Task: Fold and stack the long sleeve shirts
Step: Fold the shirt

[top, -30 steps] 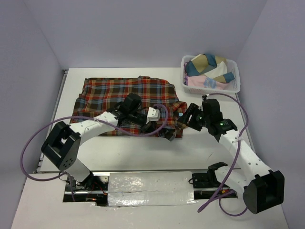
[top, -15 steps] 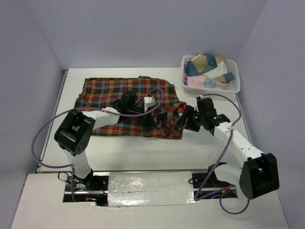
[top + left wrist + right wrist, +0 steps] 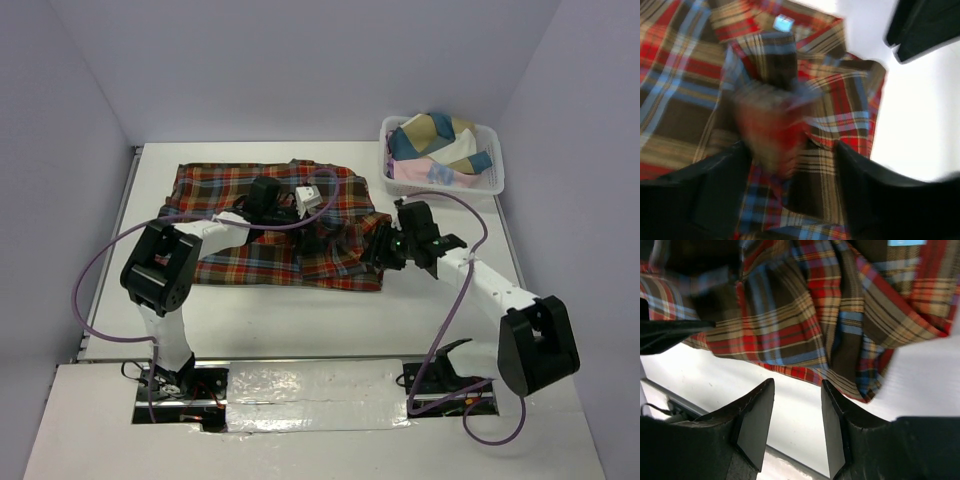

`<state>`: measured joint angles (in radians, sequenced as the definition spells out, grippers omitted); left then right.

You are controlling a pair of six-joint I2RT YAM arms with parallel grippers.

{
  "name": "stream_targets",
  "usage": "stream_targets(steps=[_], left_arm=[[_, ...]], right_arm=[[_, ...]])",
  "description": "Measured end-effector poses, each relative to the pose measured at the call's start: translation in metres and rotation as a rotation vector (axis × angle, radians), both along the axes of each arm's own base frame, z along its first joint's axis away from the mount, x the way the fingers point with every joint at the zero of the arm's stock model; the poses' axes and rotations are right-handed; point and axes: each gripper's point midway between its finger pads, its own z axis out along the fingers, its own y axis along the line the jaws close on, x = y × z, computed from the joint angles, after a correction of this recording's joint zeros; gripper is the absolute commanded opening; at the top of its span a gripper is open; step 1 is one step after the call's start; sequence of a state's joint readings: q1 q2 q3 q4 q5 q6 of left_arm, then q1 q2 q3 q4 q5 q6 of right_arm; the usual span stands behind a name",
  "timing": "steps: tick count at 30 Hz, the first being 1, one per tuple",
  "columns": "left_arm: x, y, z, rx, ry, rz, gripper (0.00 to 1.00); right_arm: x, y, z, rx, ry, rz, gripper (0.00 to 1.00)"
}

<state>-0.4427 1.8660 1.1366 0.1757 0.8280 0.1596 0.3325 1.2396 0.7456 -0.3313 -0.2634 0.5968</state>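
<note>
White table (image 3: pixel 300 320), plaid shirt (image 3: pixel 222 192), lattice basket (image 3: pixel 492 184)

Pale lavender walls (image 3: pixel 300 70) fill the top, left and right of the frame around a white table (image 3: pixel 280 315) under soft, even light.

Both arms are built alike, white tubular links joined by chunky black housings. The left arm (image 3: pixel 215 232) drags a purple cable (image 3: pixel 78 295) that loops wide off its side, and the right arm (image 3: pixel 490 288) carries a matching purple lead (image 3: pixel 447 310). A small white block (image 3: pixel 307 198) sits at the left wrist. The left claw (image 3: pixel 790 150) and right claw (image 3: pixel 797 384) have broad, matte black wedge fingers (image 3: pixel 752 425).
</note>
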Motion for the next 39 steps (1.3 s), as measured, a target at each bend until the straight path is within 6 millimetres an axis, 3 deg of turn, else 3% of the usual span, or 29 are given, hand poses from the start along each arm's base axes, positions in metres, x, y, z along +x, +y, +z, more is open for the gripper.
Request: stream_targets(steps=[7, 10, 14, 19, 22, 26, 29, 35, 39], left_arm=[[0.026, 0.028, -0.025, 0.162, -0.016, 0.188, 0.99], [0.041, 0.038, -0.026, 0.215, -0.044, 0.268, 0.99], [0.055, 0.044, -0.022, 0.243, -0.085, 0.329, 0.99], [0.059, 0.05, -0.028, 0.282, -0.104, 0.373, 0.99], [0.058, 0.053, -0.035, 0.305, -0.107, 0.388, 0.97], [0.06, 0.051, -0.034, 0.307, -0.138, 0.394, 0.94], [0.062, 0.046, -0.03, 0.301, -0.173, 0.382, 0.93], [0.061, 0.036, -0.027, 0.289, -0.224, 0.353, 0.94], [0.057, 0.033, -0.031, 0.295, -0.245, 0.332, 0.95]], right_arm=[[0.018, 0.015, -0.004, -0.082, -0.029, 0.059, 0.41], [0.033, 0.015, -0.005, -0.12, -0.041, 0.053, 0.47], [0.046, 0.015, -0.019, -0.163, -0.017, 0.049, 0.5], [0.04, 0.021, -0.044, -0.191, 0.042, 0.081, 0.47], [0.036, 0.029, -0.049, -0.193, 0.05, 0.104, 0.42], [0.033, 0.031, -0.062, -0.204, 0.078, 0.117, 0.15], [0.032, 0.03, -0.066, -0.209, 0.089, 0.114, 0.0], [0.031, 0.027, -0.065, -0.216, 0.085, 0.106, 0.0], [0.021, 0.018, -0.054, -0.218, 0.054, 0.077, 0.0]])
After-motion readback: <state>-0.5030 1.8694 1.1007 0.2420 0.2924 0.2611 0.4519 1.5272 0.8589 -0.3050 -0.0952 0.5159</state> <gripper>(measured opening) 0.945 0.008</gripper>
